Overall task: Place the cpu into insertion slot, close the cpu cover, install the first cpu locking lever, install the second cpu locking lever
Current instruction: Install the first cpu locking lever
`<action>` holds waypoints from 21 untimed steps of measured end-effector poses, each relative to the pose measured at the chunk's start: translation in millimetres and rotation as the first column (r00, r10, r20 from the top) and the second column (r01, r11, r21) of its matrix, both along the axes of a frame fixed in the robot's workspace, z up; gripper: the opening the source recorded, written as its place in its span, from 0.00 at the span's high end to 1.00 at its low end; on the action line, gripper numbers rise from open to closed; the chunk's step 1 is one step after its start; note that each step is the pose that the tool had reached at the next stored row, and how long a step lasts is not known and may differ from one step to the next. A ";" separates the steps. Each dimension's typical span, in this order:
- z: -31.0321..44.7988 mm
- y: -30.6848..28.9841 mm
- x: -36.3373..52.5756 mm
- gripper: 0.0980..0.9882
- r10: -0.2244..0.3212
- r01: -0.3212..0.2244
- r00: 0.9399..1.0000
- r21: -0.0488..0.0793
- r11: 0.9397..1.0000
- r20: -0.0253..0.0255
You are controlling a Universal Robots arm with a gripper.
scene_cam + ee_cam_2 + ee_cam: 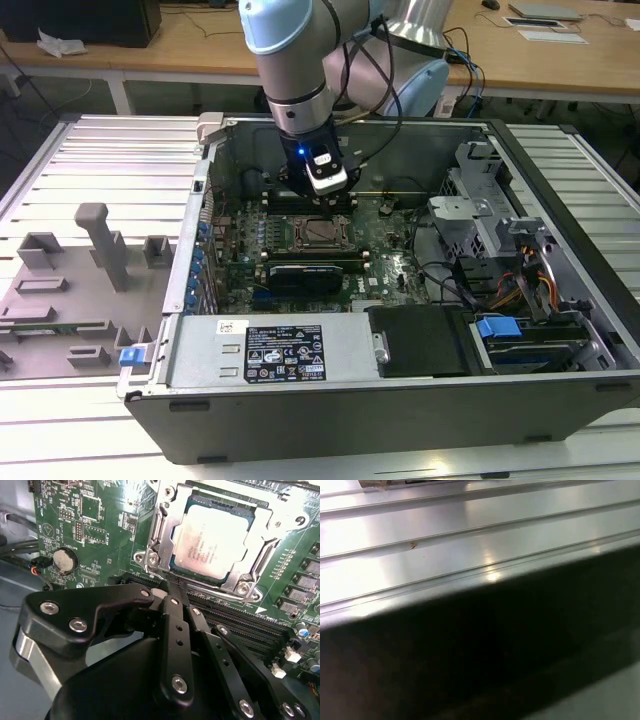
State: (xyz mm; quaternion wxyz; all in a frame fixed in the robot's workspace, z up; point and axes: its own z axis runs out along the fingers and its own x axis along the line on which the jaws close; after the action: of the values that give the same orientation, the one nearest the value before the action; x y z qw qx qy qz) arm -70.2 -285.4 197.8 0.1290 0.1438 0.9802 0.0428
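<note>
In the second wrist view the gripper [167,590] stands in front of the motherboard [100,530] and hides a big part of it, together with long stretches of the memory slots [240,622]. The edge of the cpu cover [262,532] nearest to the gripper is partly covered, and its opposite edge is cut off by the picture's border. In the exterior view the arm [300,70] hides the far part of the board, and the cover is too small there to tell whether it is locked. In the first wrist view a dark blurred band [495,660] cannot be identified.
</note>
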 end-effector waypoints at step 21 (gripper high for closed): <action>13.1 -1.8 0.4 0.99 0.000 0.000 1.000 0.006 1.000 0.000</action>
State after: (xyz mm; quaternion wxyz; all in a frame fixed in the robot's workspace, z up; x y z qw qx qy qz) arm -69.8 -287.2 210.9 0.1285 0.1442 0.9801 0.0456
